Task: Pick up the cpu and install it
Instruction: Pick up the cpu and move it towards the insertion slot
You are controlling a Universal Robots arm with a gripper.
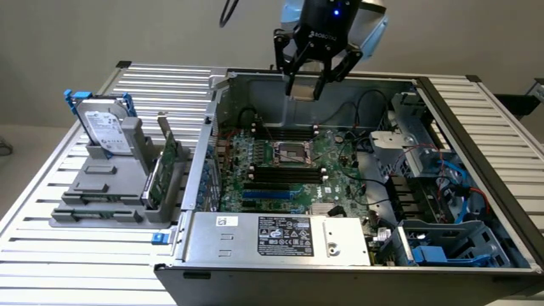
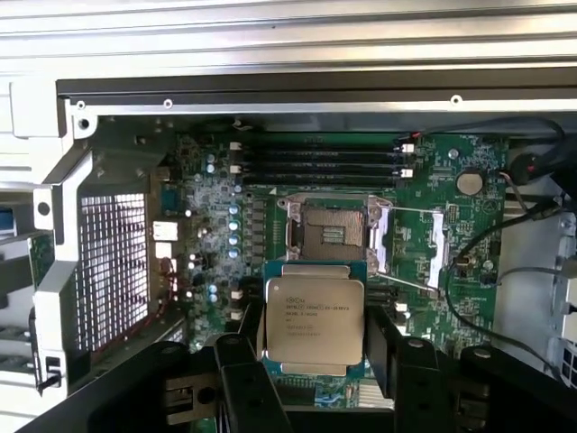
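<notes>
The cpu (image 2: 314,316), a flat square chip with a silvery top and printed lettering, sits between my black fingers (image 2: 245,356). My gripper (image 2: 314,352) is shut on it, one finger against each side edge. In the exterior view the gripper (image 1: 304,93) hangs above the open computer case near its far wall, with the cpu (image 1: 301,88) showing as a small pale square between the fingertips. On the green motherboard (image 1: 340,182), below and nearer than the gripper, the cpu socket (image 1: 293,153) lies open. The wrist view shows the socket (image 2: 332,230) just beyond the held chip, its metal frame swung aside.
The case walls (image 1: 208,137) surround the board. A power supply (image 1: 285,237) lies at the near edge, and drive bays with cables (image 1: 442,185) fill the exterior view's right. Outside, a grey stand (image 1: 102,191) holds a hard drive (image 1: 109,131) and a green card (image 1: 165,169).
</notes>
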